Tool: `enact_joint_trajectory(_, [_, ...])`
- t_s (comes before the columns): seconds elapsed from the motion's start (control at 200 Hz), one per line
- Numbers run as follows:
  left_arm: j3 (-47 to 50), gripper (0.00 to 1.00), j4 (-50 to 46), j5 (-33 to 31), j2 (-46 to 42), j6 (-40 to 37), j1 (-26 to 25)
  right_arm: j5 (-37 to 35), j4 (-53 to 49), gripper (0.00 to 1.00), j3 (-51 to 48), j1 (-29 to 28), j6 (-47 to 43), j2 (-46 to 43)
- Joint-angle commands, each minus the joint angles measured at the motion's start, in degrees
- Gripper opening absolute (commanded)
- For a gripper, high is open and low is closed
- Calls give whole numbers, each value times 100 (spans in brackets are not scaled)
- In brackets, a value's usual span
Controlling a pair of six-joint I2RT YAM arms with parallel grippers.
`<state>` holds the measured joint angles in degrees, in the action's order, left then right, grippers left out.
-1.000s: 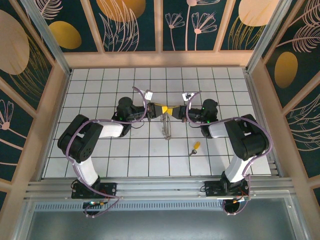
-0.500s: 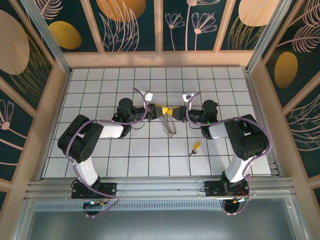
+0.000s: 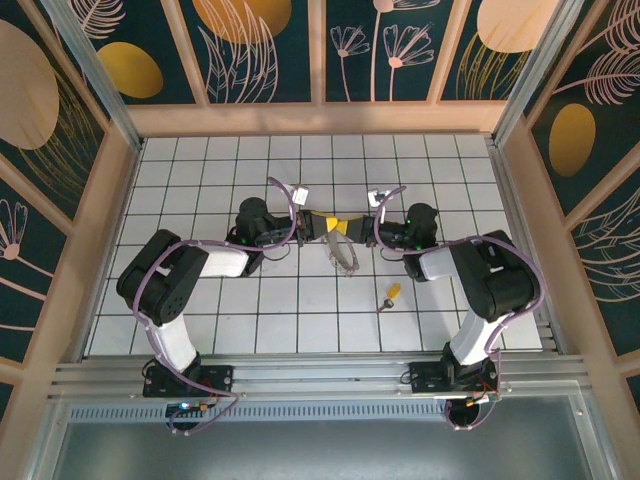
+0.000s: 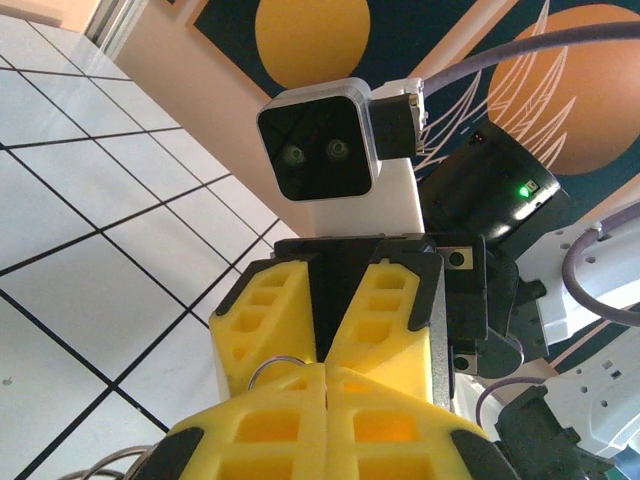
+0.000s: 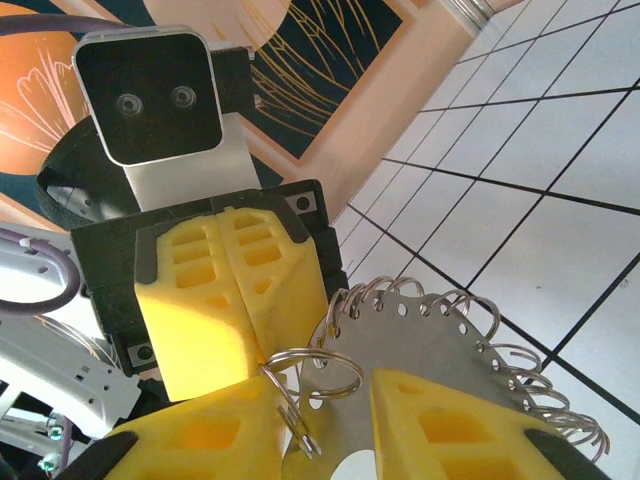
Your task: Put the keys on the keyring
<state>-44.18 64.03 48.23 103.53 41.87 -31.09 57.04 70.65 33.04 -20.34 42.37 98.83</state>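
Observation:
The keyring [image 3: 343, 252], a thin silvery plate rimmed with several small split rings, hangs tilted between the two grippers above the middle tiles. In the right wrist view the keyring [image 5: 450, 340] fans out to the right. My left gripper [image 3: 325, 226] is shut on one of its small rings [image 4: 275, 368]. My right gripper [image 3: 358, 226] faces it tip to tip, and its yellow fingers [image 5: 200, 435] stand apart with the plate's edge and a split ring [image 5: 330, 360] in the gap. The key [image 3: 391, 294], with its yellow-orange head, lies alone on the floor, to the front right of the grippers.
White tiled floor [image 3: 200, 300] bounded by wooden walls [image 3: 320, 118] at the back and sides. An aluminium rail [image 3: 320, 375] carries both arm bases along the near edge. Both arms bend inward and meet at mid-floor.
The keyring has swung from hanging edge-on to a tilted, broader stance. The right gripper has begun to open. The key has not moved.

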Motion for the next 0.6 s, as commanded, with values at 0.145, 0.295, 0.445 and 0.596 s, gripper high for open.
enact_joint_trajectory(0.145, [23, 0, 44, 205, 89, -81, -72, 71, 379, 32, -68, 57, -87, -332])
enact_joint_trajectory(0.295, [14, 0, 40, 213, 100, -82, -72, 97, 370, 34, -112, 99, -107, -392])
enact_joint_trajectory(0.445, [6, 0, 39, 213, 105, -75, -71, 124, 353, 32, -148, 121, -126, -463])
enact_joint_trajectory(0.596, [6, 0, 41, 213, 111, -67, -72, 232, 331, 30, -124, 117, -126, -430])
